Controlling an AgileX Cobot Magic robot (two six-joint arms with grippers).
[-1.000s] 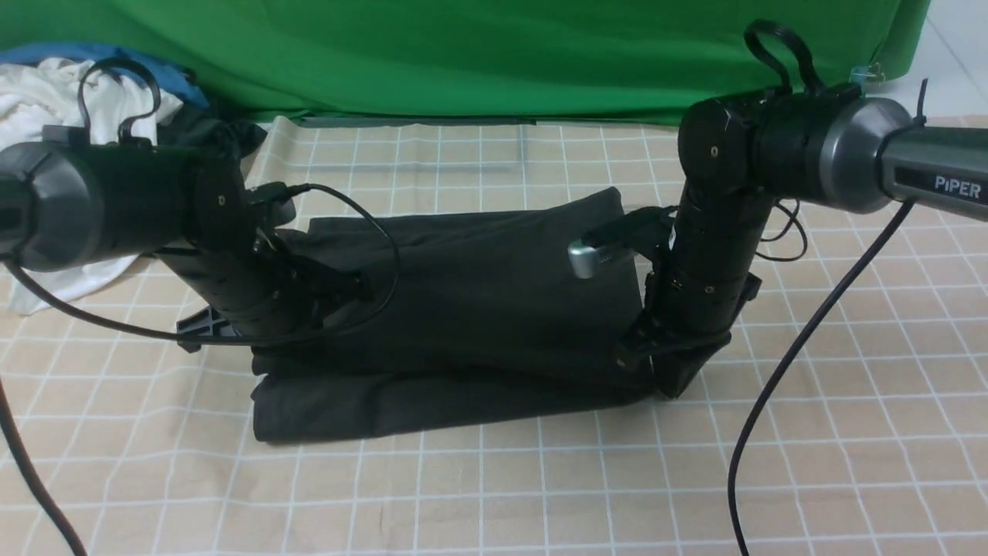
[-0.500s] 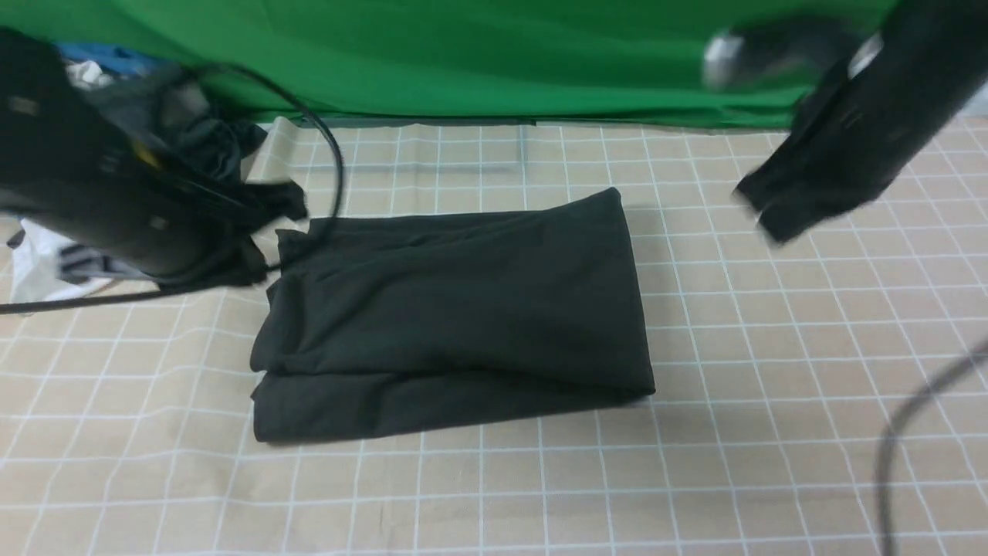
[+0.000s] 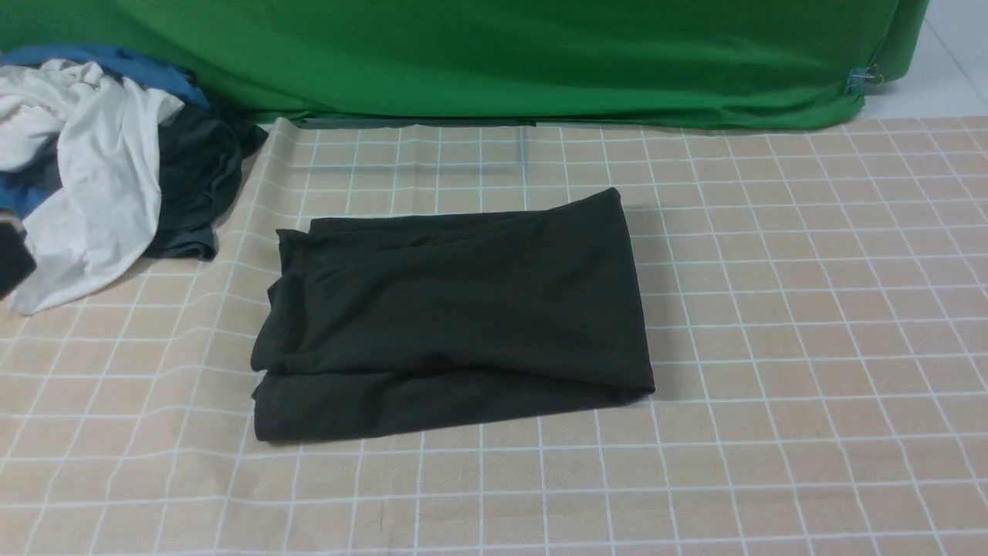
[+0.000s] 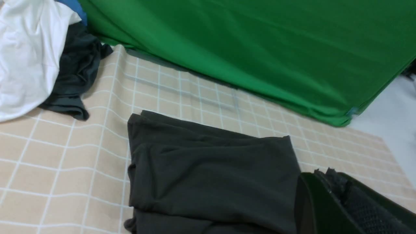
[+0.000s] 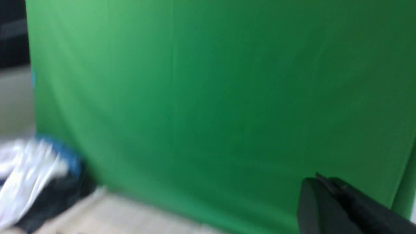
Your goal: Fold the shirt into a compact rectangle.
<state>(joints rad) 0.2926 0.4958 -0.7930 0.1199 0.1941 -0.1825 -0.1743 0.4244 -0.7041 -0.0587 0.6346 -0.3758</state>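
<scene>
The black shirt (image 3: 455, 309) lies folded in a rough rectangle in the middle of the checked table cloth; its logo is hidden. The left wrist view looks down on the same shirt (image 4: 208, 175) from above and to one side. Only a tip of my left arm shows in the front view, at the left edge. My left gripper (image 4: 328, 172) is lifted clear of the shirt, its jaws pressed together with nothing between them. My right gripper (image 5: 320, 178) is raised in front of the green backdrop, jaws together and empty; that view is blurred.
A pile of clothes sits at the far left: a white garment (image 3: 85, 193), a blue one (image 3: 116, 62) and a smaller dark grey one (image 3: 193, 185). A green backdrop (image 3: 494, 54) hangs along the far edge of the beige checked cloth (image 3: 772, 347).
Both arms have let go of the shirt's side edges, risen and pulled almost out of the front view. The folded shirt stays where it was.
</scene>
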